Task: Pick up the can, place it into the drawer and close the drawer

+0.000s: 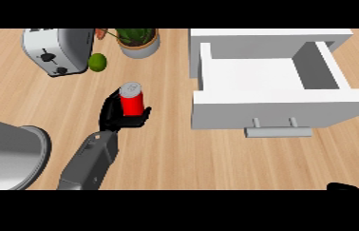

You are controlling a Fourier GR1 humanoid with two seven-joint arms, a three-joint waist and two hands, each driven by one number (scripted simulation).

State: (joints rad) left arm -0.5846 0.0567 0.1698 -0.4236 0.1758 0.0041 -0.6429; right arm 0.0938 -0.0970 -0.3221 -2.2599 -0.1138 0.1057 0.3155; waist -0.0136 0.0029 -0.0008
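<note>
A red can with a silver top stands upright on the wooden counter, left of centre. My left hand is curled round it from the near-left side, with fingers and thumb on either side of the can. The white drawer stands pulled open at the right, its inside bare, with a grey handle on its front. The can is well to the left of the drawer's front. Only a black sliver of my right hand shows at the lower right corner.
A silver toaster stands at the back left, with a green lime beside it and a potted plant further right. A large grey round vessel fills the lower left edge. Bare wood lies between can and drawer.
</note>
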